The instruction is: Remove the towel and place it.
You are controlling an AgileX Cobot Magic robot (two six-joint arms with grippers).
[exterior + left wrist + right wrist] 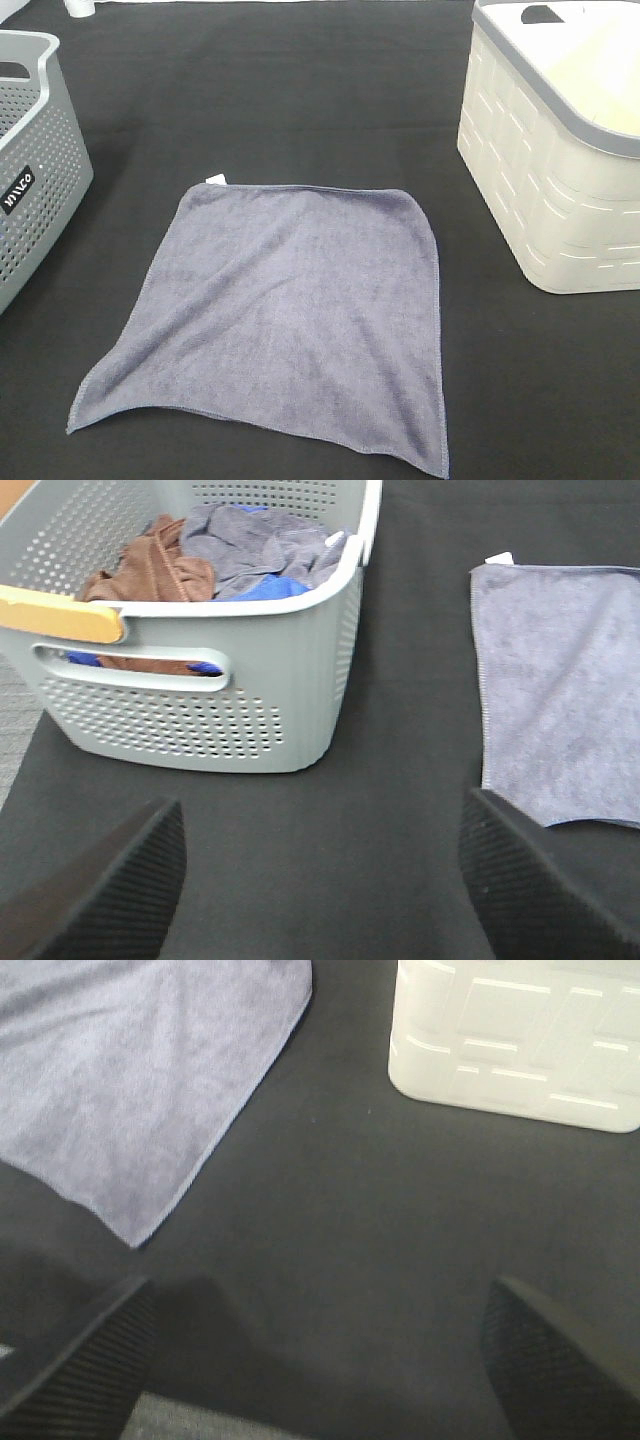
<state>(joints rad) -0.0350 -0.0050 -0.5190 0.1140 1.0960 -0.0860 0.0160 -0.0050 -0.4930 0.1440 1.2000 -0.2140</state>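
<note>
The greyish-lavender towel (290,320) lies spread flat on the black table at the middle front, its small white tag (215,180) at the far left corner. It also shows in the left wrist view (560,690) and the right wrist view (140,1080). Neither gripper appears in the exterior high view. In the left wrist view my left gripper (320,900) is open and empty above bare black cloth, near the grey basket and apart from the towel. In the right wrist view my right gripper (320,1370) is open and empty, a little short of the towel's near corner.
A grey perforated basket (30,170) stands at the left edge; it holds brown, grey and blue cloths (230,555). A white basket (560,150) with a grey rim stands at the right. Black cloth covers the table between them.
</note>
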